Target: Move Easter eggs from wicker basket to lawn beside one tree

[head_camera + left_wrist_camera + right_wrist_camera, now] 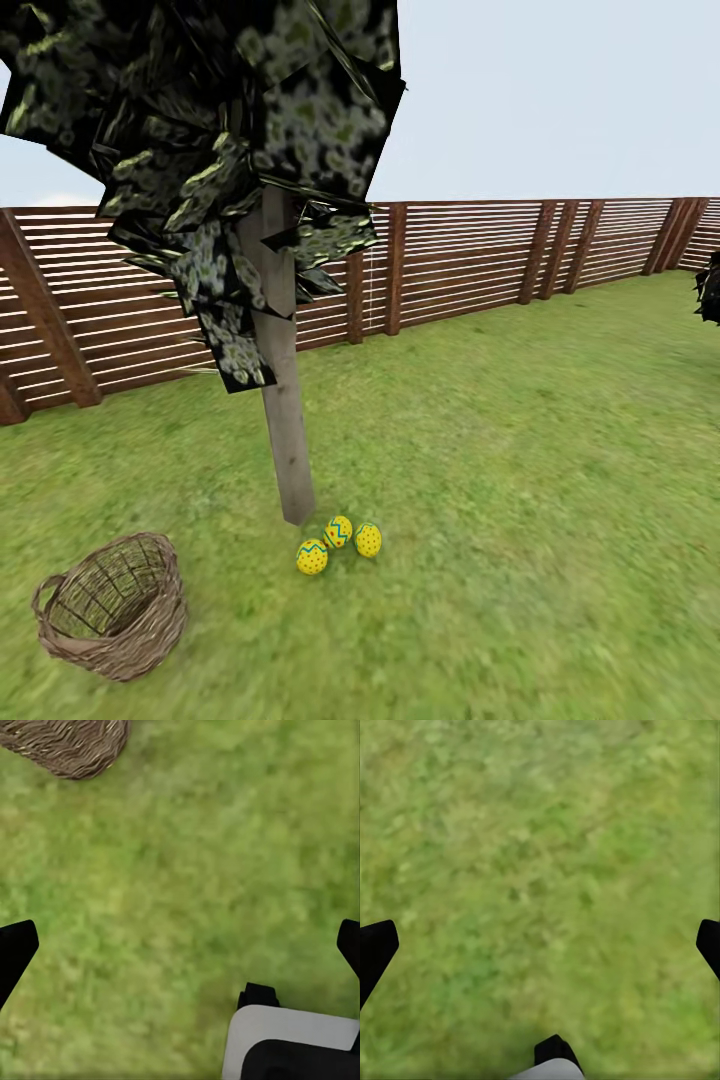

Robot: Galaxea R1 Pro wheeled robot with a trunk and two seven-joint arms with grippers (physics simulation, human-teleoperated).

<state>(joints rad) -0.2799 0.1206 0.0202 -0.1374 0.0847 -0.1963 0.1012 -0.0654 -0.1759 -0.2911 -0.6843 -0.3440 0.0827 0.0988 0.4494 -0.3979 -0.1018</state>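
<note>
Three Easter eggs (339,543) lie on the lawn (520,480) just beside the foot of the tree (285,420): two with blue zigzag bands, one nearest the trunk (338,531) and one a little nearer the camera (312,557), and a third with red dots (368,540) at their side, all close together though I cannot tell whether they touch. The wicker basket (112,606) stands apart from them on the grass, tilted so its mouth faces us, and its inside looks empty as far as I can see through the weave. Behind runs the brown slatted fence (470,255), with a dark bush (709,288) at the far edge of the garden. By my reckoning the placing is done, with all three eggs by one tree and none left in the basket, so what remains calls only for keeping the arms clear of the eggs. In the left wrist view the left tool (180,945) hangs over bare grass with its dark fingers spread wide and nothing between them, a corner of the basket (71,746) at the frame's edge; the right tool (540,945) is likewise wide apart and empty-handed above grass. No brand, label or writing is to be read anywhere.
</note>
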